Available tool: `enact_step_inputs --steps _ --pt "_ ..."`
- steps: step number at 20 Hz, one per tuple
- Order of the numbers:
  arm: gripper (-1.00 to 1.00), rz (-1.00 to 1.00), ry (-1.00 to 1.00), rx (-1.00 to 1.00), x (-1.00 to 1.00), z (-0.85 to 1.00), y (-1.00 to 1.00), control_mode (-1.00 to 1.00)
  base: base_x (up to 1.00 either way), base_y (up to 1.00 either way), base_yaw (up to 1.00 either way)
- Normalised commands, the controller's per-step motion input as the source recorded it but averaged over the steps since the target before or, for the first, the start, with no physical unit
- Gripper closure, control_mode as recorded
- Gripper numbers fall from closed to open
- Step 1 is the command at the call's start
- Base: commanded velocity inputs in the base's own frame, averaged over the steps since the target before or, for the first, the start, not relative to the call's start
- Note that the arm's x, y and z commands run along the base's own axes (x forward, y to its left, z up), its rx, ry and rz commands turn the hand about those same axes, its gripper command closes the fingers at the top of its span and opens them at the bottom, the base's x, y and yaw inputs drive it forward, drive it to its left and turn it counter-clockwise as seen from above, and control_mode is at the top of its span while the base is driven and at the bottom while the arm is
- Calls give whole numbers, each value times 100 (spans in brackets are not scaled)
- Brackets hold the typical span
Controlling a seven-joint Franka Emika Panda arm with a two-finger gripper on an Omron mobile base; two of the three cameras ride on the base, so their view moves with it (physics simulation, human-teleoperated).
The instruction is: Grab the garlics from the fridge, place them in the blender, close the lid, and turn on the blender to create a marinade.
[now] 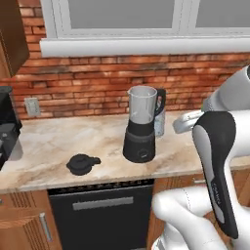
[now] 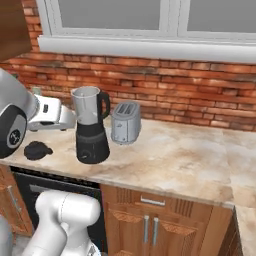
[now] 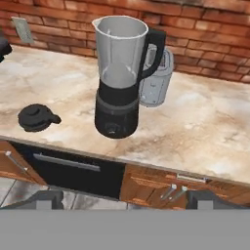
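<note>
The blender [image 1: 141, 124] [image 2: 91, 125] [image 3: 119, 78] stands on the marble counter [image 1: 49, 141], a clear jar with a black handle on a black base, its mouth uncovered. The round black lid [image 1: 82, 163] [image 2: 37, 149] [image 3: 36, 117] lies flat on the counter to the blender's left, apart from it. My gripper [image 3: 126, 199] is open and holds nothing, its fingertips [image 3: 46, 197] wide apart; it hangs in front of the counter edge, facing the blender from some distance. The garlics and the fridge are out of view.
A silver toaster [image 2: 125, 122] [image 3: 157, 80] stands just behind the blender against the brick wall. A black coffee machine [image 1: 7, 122] occupies the counter's left end. A dark dishwasher front [image 1: 100, 215] and wooden cabinet doors [image 2: 150, 225] sit under the counter.
</note>
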Motion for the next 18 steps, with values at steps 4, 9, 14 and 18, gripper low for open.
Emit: enact_step_inputs --steps 4,9,14,18 --pt "-100 0 0 0 0 0 0 100 -54 -1 98" --pt "-100 0 0 0 0 0 0 100 -50 -5 100" --pt "-100 0 0 0 0 0 0 100 -96 -51 83" --pt "-100 0 0 0 0 0 0 100 -100 -31 78"
